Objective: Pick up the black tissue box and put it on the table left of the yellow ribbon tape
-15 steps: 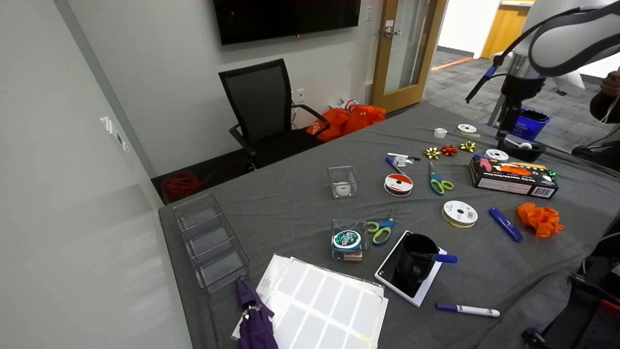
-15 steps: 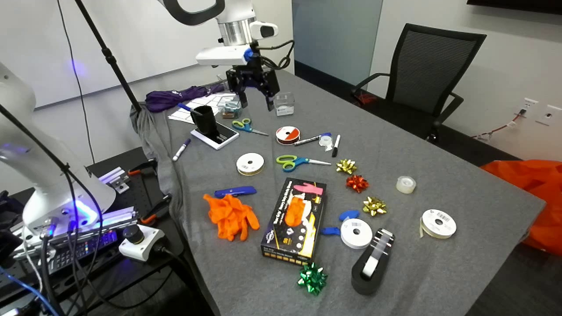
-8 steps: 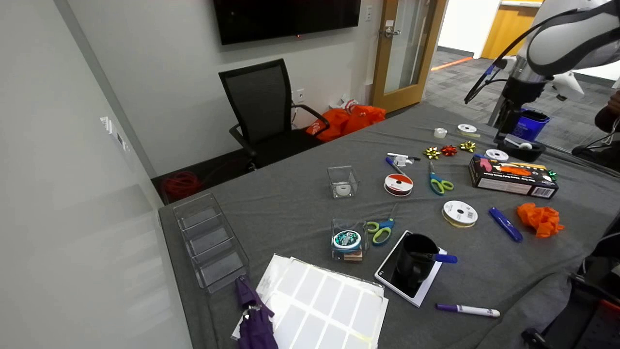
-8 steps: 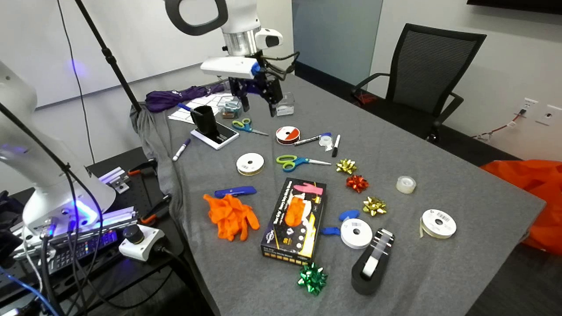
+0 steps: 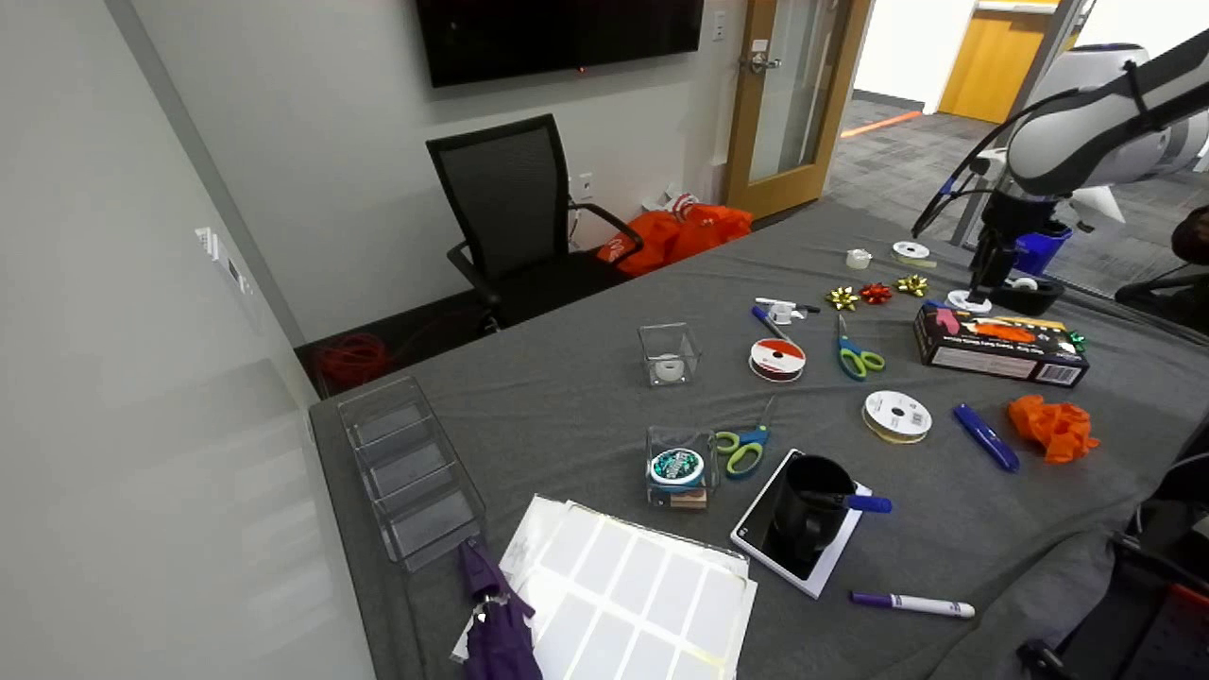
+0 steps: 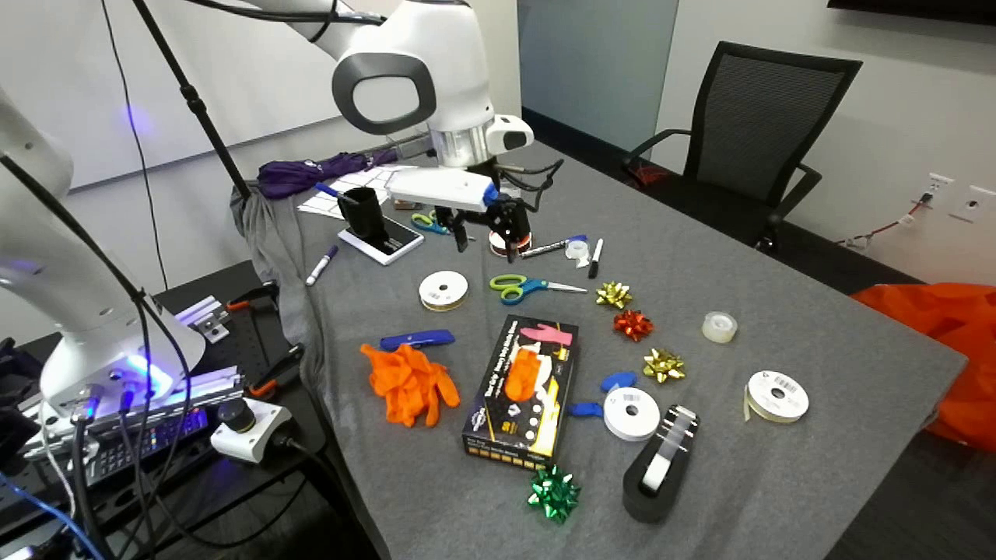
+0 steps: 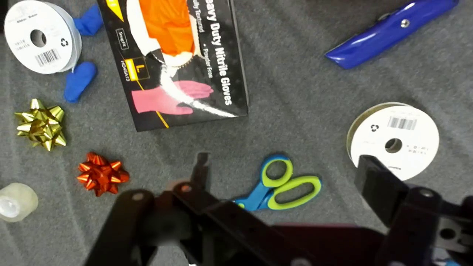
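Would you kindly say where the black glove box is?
At lower centre in an exterior view, the black glove box lies on the table, with a white spool to its right and a green bow at its near end.

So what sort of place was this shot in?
Most likely an office meeting room, though nothing in view names it: there's a wall-mounted dark screen, a black mesh-backed office chair beside the large grey table, and a wooden door with a glass panel.
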Controlling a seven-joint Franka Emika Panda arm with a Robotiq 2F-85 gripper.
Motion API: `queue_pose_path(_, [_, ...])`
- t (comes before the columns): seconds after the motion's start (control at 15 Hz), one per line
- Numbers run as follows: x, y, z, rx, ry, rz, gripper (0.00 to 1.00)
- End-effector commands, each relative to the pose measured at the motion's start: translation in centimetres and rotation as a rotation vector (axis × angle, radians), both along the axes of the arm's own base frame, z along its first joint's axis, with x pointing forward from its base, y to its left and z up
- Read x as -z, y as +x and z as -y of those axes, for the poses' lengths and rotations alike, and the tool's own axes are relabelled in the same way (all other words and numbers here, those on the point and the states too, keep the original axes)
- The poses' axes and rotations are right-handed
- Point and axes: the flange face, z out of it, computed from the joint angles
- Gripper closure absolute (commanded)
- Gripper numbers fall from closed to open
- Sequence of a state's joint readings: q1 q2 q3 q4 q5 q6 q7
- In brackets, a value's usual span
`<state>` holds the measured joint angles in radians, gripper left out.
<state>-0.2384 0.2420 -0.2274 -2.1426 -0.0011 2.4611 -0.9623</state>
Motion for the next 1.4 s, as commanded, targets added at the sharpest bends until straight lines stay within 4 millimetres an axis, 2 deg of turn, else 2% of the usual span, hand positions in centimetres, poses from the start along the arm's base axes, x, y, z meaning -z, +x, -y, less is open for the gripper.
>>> queue_pose_path(0.0, [2.8,0.4,2.7,-0.023,-0.027,-0.027,0.0])
queue_pose_path(0.27, [5.1,-0.6,5.2,-0.038,-0.053,-0.092,0.0])
queue_pose_path(0.8, [8.0,-1.5,9.5,-0.081,-0.071,-0.11,0.0])
queue_pose_path(1.07, [10.5,-1.4,10.1,-0.127,-0.07,-0.099,0.0])
queue_pose_path(1.33, [12.9,-1.8,9.3,-0.183,-0.022,-0.126,0.0])
